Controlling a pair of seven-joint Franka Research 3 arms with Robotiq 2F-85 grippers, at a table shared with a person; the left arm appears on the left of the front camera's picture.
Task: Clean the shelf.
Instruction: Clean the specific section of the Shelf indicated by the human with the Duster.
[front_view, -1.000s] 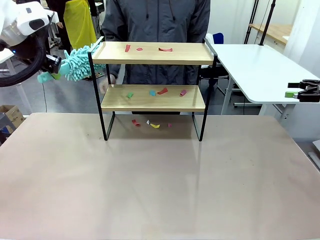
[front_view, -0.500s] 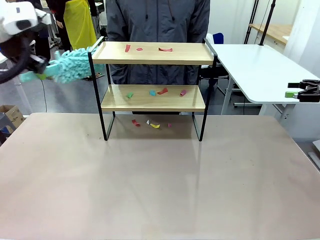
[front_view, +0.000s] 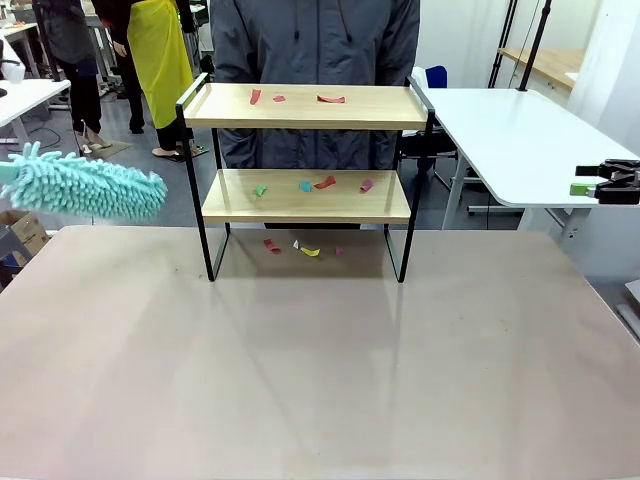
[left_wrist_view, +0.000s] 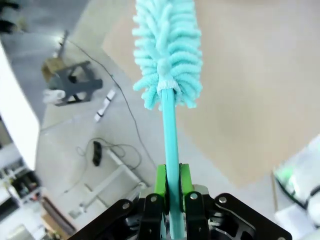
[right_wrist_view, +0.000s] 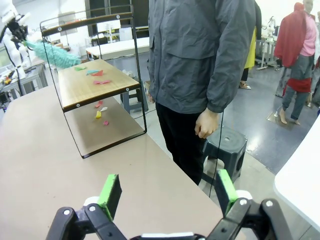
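I'm seeing the shelf standing at upper centre of the front view, toward the far side of the matte beige counter: two pale wooden boards in a thin black metal frame. Three red scraps are lying on the top board, four mixed-colour scraps on the lower, and about four loose scraps beneath. My left claw is clamping the smooth teal handle of a fluffy duster at the left edge, apart from the frame. My right claw is gaping wide, empty. The near counter is lying open.
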